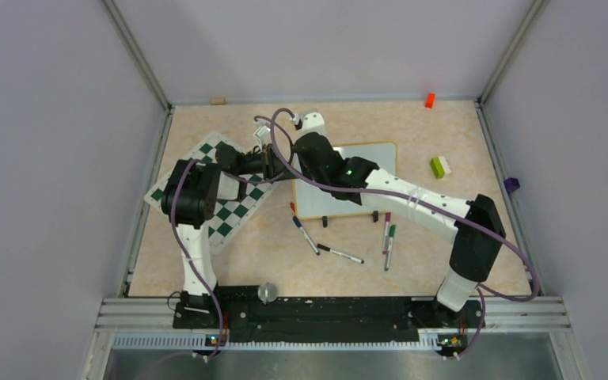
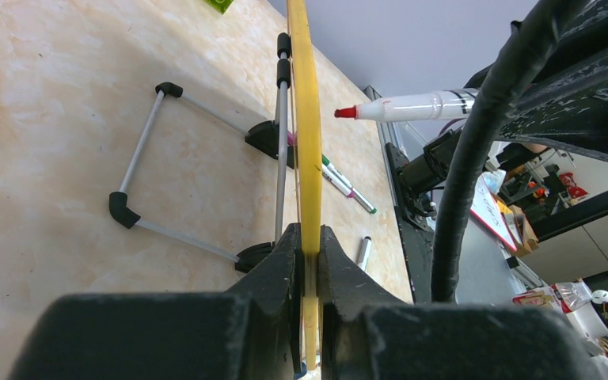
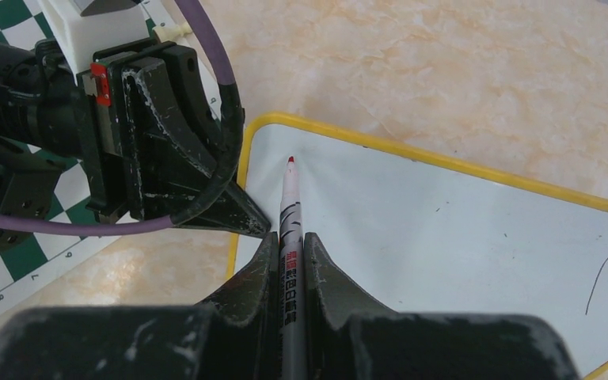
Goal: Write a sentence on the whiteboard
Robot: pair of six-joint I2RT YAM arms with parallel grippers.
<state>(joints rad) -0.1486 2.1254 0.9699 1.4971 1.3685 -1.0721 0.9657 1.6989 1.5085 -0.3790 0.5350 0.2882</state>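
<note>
Left gripper (image 2: 307,237) is clamped on the edge of the whiteboard (image 1: 376,158) — board sits mid-table, just beside the chessboard mat (image 1: 229,214). Right gripper (image 3: 290,245) pinches a red marker (image 3: 290,210), tip just off the surface.

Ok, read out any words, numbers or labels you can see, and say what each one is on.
"8": printed on the white border of the chessboard mat; the character next to it is unclear.
Print on the marker: red and black, too small to read.
On the whiteboard: no words, only a short dark stroke.
</note>
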